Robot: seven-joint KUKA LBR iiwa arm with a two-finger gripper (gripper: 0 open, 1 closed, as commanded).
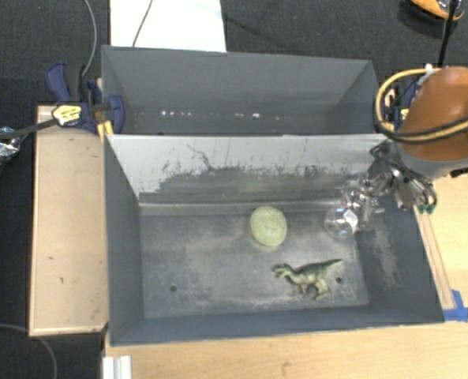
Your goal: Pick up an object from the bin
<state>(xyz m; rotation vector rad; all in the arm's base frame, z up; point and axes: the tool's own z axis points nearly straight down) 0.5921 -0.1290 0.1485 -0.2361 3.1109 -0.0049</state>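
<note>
My gripper [369, 193] hangs at the bin's right side, just under the orange-covered wrist. A small clear, glassy thing [341, 221] lies right below and to the left of it, touching or nearly touching it; I cannot tell whether it is held. A pale green ball [268, 226] rests on the bin floor near the middle, well left of the gripper. A green toy dinosaur [308, 275] lies in front of the ball, towards the bin's near wall.
The bin's sloped right wall rises close beside the gripper. Bare floor stretches across the bin's left half.
</note>
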